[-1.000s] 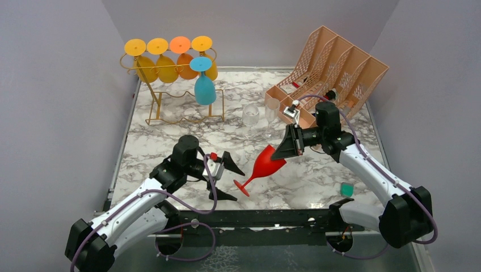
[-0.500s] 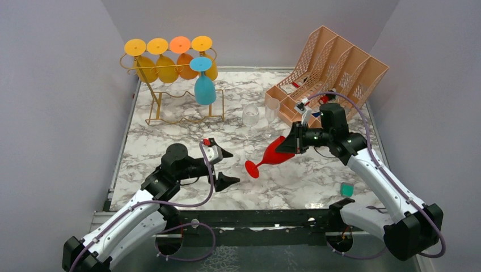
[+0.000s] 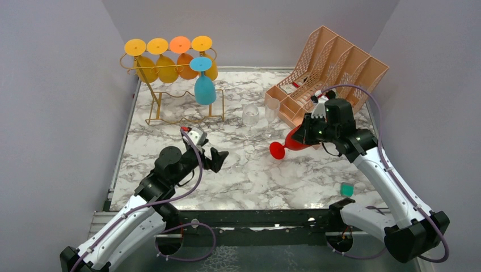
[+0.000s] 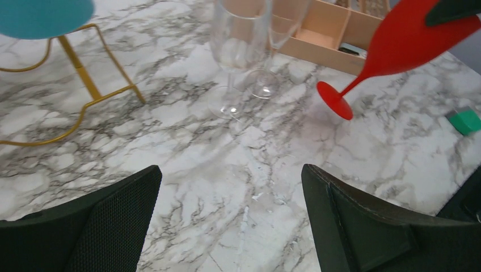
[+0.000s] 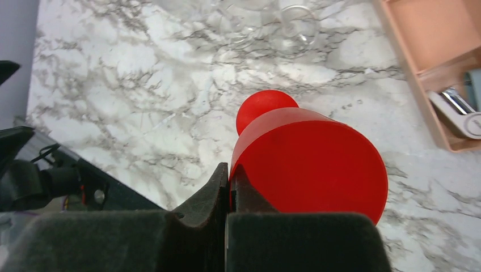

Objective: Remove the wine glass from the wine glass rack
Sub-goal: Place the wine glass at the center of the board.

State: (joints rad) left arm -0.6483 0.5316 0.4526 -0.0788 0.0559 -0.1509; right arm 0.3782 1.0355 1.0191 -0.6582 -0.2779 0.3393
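- The red wine glass (image 3: 285,145), well apart from the wine glass rack (image 3: 170,90), hangs tilted over the counter (image 3: 255,178); the right gripper (image 5: 228,178) is clamped only on its rim, so it may slip.
- Its foot could knock the clear glasses (image 3: 250,116) nearby.
- The left gripper (image 4: 230,187), jaws apart, holds nothing.

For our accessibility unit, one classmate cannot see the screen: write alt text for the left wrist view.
A red glass is held tilted over the marble table, foot lowest, its bowl in the right fingers. Two clear glasses stand near a peach organizer, the gold rack is at left, and the open left fingers frame the bottom.
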